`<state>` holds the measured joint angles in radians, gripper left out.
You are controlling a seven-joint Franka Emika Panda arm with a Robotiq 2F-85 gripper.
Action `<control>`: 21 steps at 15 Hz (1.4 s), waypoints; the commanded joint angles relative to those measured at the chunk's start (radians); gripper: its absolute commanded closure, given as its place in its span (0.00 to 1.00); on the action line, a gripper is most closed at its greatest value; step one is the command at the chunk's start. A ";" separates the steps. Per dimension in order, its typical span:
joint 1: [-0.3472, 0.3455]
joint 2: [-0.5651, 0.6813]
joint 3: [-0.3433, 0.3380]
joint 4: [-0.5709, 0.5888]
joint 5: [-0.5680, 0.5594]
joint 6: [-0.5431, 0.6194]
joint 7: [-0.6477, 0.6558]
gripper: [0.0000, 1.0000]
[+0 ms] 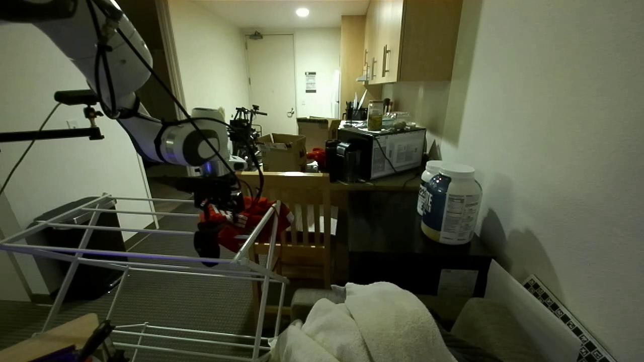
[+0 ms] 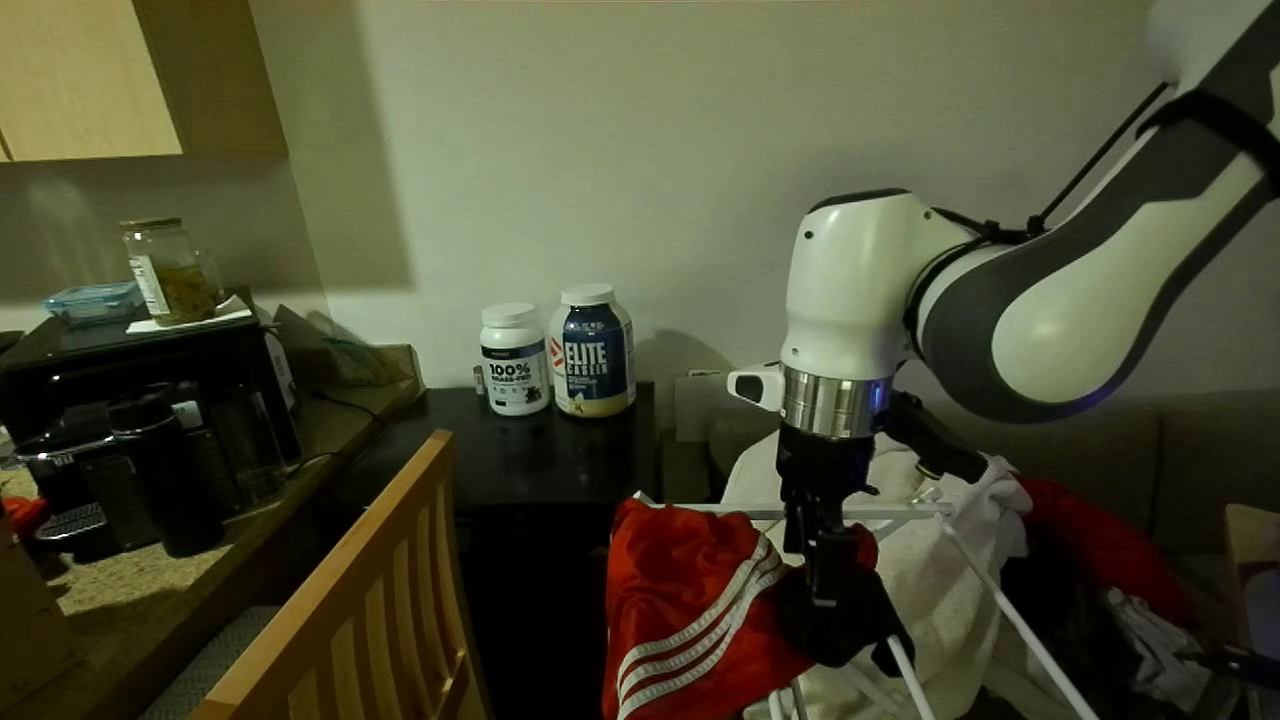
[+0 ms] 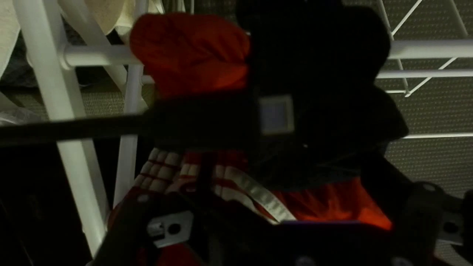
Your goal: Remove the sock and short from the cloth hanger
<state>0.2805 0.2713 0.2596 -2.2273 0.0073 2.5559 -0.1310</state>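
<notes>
The white drying rack [image 1: 151, 259] stands at the left in an exterior view. Red shorts with white stripes [image 2: 690, 610] hang over its end in both exterior views [image 1: 261, 221]. A black sock [image 1: 207, 246] hangs beside them, and it shows as a dark shape in the wrist view [image 3: 321, 55]. The shorts also show in the wrist view [image 3: 199, 51], draped over a bar. My gripper [image 2: 825, 590] points down at the garments, with its lower end against the dark sock. In the wrist view the gripper's fingers [image 3: 290, 162] stand wide apart, with sock and shorts between them. The fingertips are dark and hard to make out.
A wooden chair [image 1: 287, 181] stands behind the rack. A white towel [image 1: 382, 322] lies by the rack's side. Two supplement tubs [image 2: 560, 355] stand on the black table [image 2: 440, 440]. A microwave [image 1: 397, 151] sits on the counter.
</notes>
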 commanded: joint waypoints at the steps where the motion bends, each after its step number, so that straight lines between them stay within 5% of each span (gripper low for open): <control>1: -0.004 -0.007 -0.002 0.006 -0.009 -0.100 0.042 0.00; 7: -0.007 -0.014 0.006 0.036 0.018 -0.237 0.055 0.00; 21: -0.002 -0.009 0.012 0.091 0.037 -0.300 0.092 0.00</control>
<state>0.2801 0.2730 0.2623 -2.1578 0.0169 2.2940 -0.0566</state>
